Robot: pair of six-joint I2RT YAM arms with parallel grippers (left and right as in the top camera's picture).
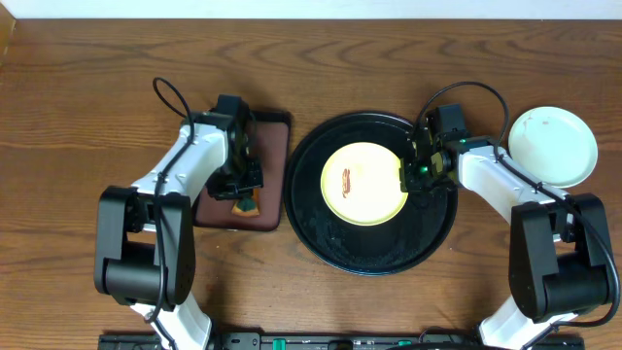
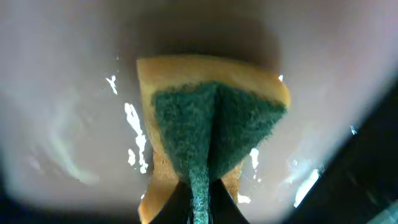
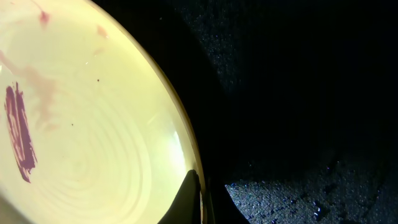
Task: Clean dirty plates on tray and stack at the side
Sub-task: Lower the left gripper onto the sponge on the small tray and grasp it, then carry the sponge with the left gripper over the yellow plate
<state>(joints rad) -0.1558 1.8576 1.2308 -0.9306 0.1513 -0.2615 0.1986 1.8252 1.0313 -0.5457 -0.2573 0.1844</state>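
With your left gripper [image 1: 242, 187] hanging low over the brown tray [image 1: 273, 146], jaws squeezing the folded sponge [image 2: 214, 124], bring it flat onto the red smear [image 3: 18, 130] while your right gripper [image 3: 198, 196], bent down, pinches the right rim of the yellow plate [image 1: 364, 183] on the black tray [image 1: 321, 233], the mint plate [image 1: 552, 146] farther off.

Even overhead light; left wrist view blurred with glare; tray [image 3: 298, 93] underexposed.

A dark brown rectangular tray [image 1: 274, 156] lies left of centre on the wooden table [image 1: 78, 97], which fills the overhead frame. Over the tray's lower end is a yellow sponge [image 1: 246, 205], and the left wrist view shows its green scouring face [image 2: 214, 124] creased down the middle.
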